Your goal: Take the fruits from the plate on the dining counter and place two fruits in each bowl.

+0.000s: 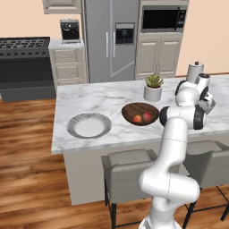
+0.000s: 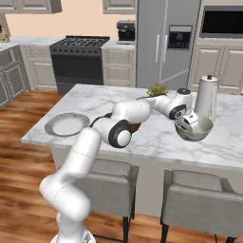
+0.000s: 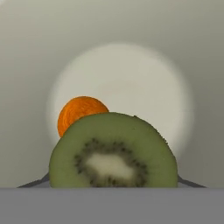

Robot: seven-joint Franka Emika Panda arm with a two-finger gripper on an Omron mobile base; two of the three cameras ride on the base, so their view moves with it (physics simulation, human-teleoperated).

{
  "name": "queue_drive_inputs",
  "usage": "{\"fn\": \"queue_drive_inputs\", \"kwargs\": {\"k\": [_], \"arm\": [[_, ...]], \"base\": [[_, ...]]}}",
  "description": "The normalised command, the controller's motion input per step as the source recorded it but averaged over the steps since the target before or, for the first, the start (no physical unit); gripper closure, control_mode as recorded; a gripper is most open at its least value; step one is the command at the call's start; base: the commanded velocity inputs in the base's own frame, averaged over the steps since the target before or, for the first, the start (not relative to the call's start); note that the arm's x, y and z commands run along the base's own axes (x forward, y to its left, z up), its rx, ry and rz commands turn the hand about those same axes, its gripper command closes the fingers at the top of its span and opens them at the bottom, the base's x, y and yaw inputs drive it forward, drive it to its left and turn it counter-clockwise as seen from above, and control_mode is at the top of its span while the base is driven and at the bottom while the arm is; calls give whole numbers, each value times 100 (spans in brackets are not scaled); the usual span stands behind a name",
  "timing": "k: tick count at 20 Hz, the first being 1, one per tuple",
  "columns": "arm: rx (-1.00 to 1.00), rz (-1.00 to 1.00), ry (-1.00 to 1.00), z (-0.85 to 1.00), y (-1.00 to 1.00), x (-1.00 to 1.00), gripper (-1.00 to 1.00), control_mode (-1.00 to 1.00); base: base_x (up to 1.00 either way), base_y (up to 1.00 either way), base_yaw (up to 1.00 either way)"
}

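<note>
Two fruits are sitting in the dark wooden bowl (image 1: 140,113) on your marble counter (image 1: 89,96). Your gripper (image 2: 193,124) is clamping a kiwi half (image 3: 113,151) inside the grey-green bowl (image 2: 204,127), beside an orange (image 3: 79,111); the plate (image 1: 89,125) is lying bare.

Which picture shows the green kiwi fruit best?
The hand view shows the kiwi best: it is big and close, cut face toward the camera, with the orange fruit behind it inside the pale bowl. In the right base view the claw is down in that bowl and hides the kiwi. The left base view hides it behind the arm.
</note>
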Motion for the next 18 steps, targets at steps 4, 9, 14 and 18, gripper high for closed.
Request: {"fn": "queue_drive_inputs", "kwargs": {"k": [4,9,14,18], "arm": [[0,0,4,-1,0,0,100,-100],[0,0,3,0,0,0,-100,-100],[0,0,0,0,0,0,-100,-100],[0,0,0,0,0,0,-100,-100]], "base": [[0,0,0],[0,0,0],[0,0,0],[0,0,0]]}}
